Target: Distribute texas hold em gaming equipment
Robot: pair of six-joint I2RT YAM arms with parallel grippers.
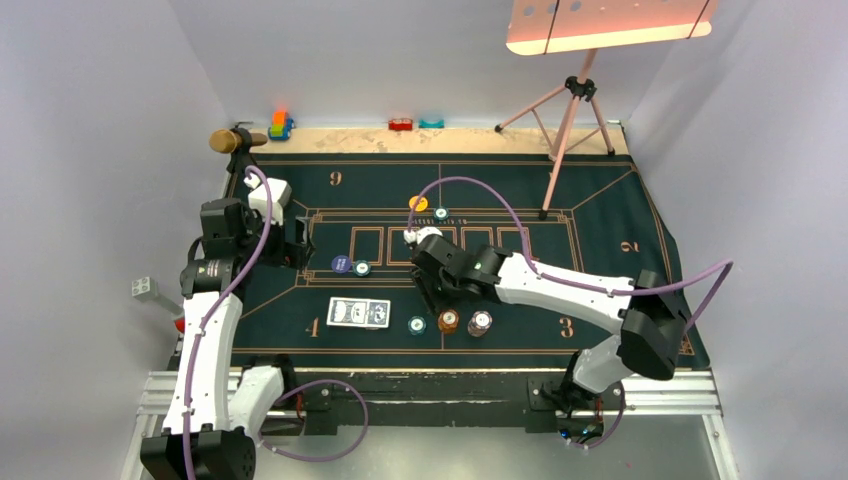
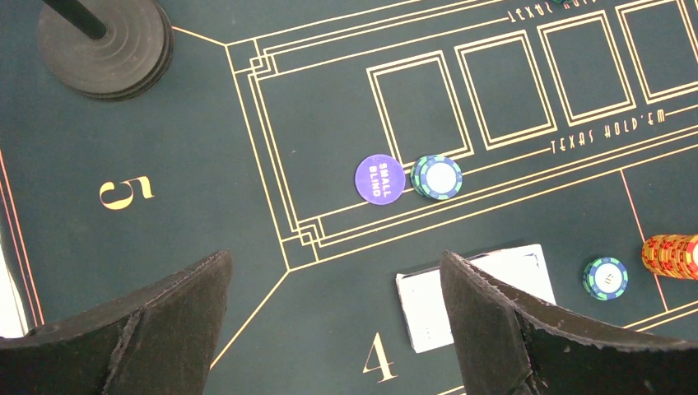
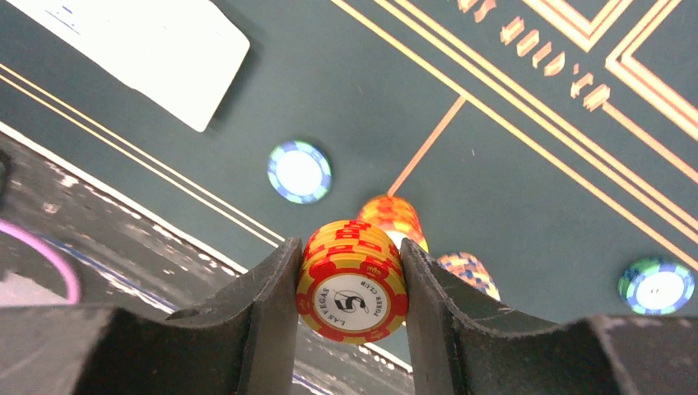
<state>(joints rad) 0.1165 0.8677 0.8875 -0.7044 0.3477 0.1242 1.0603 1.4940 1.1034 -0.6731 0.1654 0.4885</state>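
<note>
A: Progress?

B: Partway, I'd judge. Nearest the arms, the blue-backed cards (image 1: 358, 312) lie by the 4 on the mat (image 1: 620, 200). Just right of them is a row: teal chip (image 1: 417, 324), orange-brown stack (image 1: 448, 321), striped stack (image 1: 480, 322).

A: Claws?

B: Above that row the right gripper (image 3: 350, 247) is clamped on a red-and-yellow stack (image 3: 352, 288), one finger pressed to each side. It looks lifted off the mat, close to the near edge. Over the 4 corner the left gripper (image 2: 335, 259) hovers with its fingers spread wide and nothing between them.

A: Held stack, looks?

B: Several chips, squarely aligned. The rims are banded red and yellow. The top face is white and shows a 5 ringed by lettering.

A: Farther out?

B: A purple small-blind disc (image 2: 379, 178) sits at the corner of the gold boxes, with a second teal chip (image 2: 437, 177) just beside it. Beyond the boxes is a yellow disc (image 1: 418, 203) with a third teal chip (image 1: 441, 213) near it.

A: Remaining?

B: The held stack needs setting down. I see no gear by the 2 or the 9, and no cards in the centre boxes, so I'd guess plenty is left.
</note>
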